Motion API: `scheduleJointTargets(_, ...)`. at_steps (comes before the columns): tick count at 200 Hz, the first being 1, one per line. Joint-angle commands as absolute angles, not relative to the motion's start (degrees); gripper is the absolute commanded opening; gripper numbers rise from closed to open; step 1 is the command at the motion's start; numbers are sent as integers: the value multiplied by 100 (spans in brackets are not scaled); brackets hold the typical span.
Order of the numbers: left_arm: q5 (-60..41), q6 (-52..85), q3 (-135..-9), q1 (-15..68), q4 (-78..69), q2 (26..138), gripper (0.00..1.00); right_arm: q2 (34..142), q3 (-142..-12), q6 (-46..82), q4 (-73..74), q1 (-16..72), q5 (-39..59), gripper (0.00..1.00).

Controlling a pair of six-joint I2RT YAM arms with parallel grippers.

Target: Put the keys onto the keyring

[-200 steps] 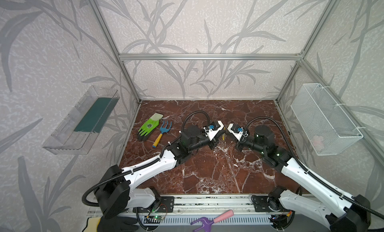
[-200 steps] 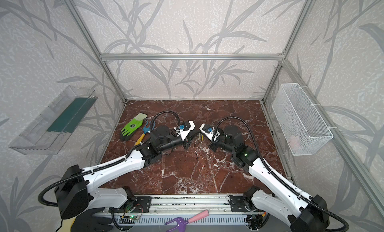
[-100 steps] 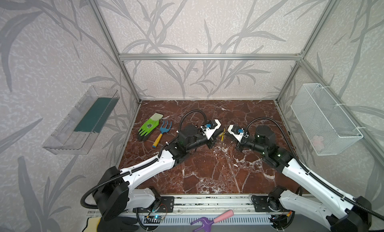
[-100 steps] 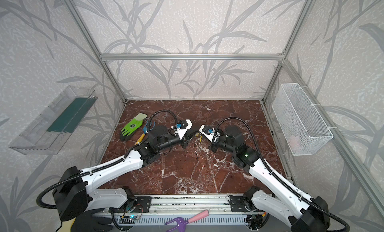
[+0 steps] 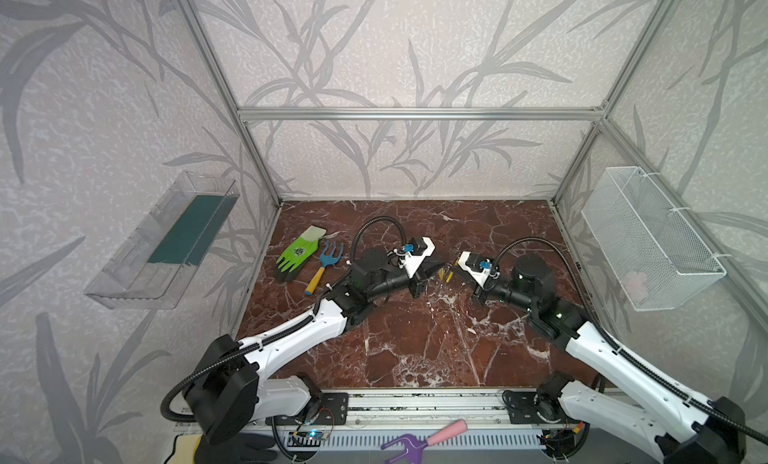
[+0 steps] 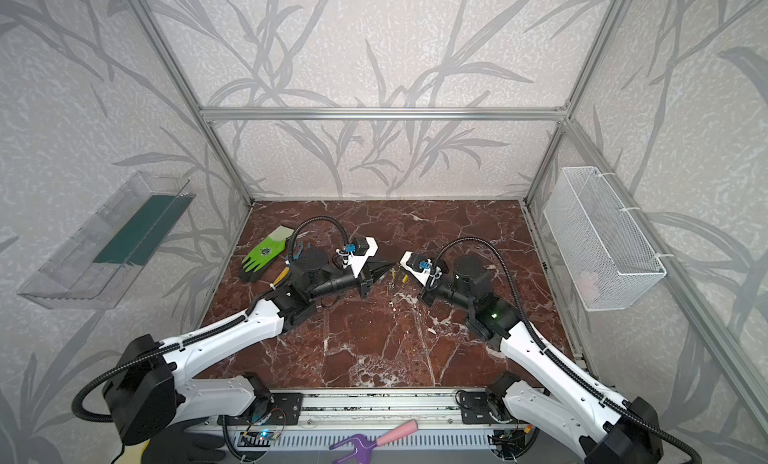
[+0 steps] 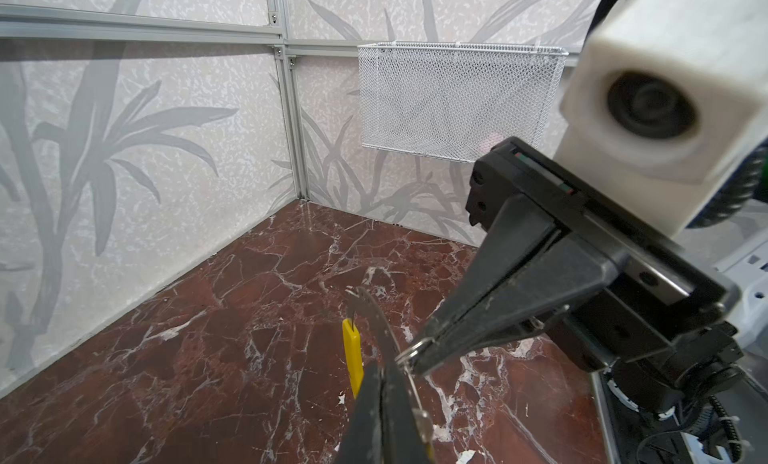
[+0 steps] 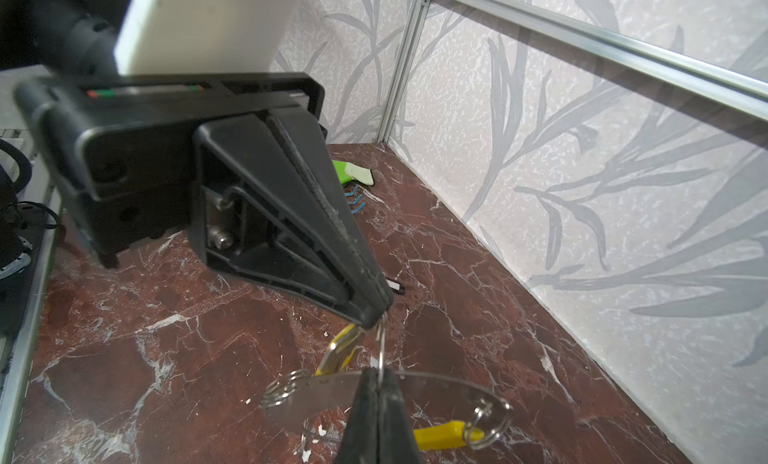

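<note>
I judge a slip the main risk: both holds are fingertip pinches on thin metal, so an uneven pull could twist the thin grey metal keyring loop free. My left gripper is clamped shut on that loop; my right gripper is shut on a small silver split ring beside the left's tips; a yellow plastic tag hangs off the loop's far end, beyond both tips.

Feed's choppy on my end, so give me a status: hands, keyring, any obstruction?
Left hand, right hand both shut, tip to tip above table. Keyring pinched between them; yellow tag dangling close by. Glove, rake far aside, nothing obstructing.
</note>
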State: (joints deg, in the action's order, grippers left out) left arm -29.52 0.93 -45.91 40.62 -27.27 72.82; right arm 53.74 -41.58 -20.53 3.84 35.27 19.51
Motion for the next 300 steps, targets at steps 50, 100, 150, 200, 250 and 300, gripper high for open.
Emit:
scheduleJointTargets(50, -3103, 576, -4364, 3702, -2943, 7187, 35, 5297, -3999, -1946, 1151, 3552, 2243, 0)
scheduleJointTargets(100, -3078, -726, -4223, 3589, -2422, 6473, 44, 5494, -4012, -1916, 1310, 3537, 2538, 0)
scheduleJointTargets(150, -4150, -1685, -4733, 3582, -1379, 6291, 31, 5719, -4077, -1858, 1494, 3525, 3102, 0)
scheduleJointTargets(200, -4354, -2120, -4887, 3583, -720, 6228, 30, 5752, -4067, -1721, 1718, 3524, 3506, 0)
scheduleJointTargets(250, -4407, -2255, -5008, 3588, -554, 6229, 29, 5836, -4033, -1619, 1844, 3525, 3669, 0)
scheduleJointTargets(300, -4539, -2351, -5078, 3593, -419, 6266, 18, 5949, -4040, -1586, 1992, 3576, 3779, 0)
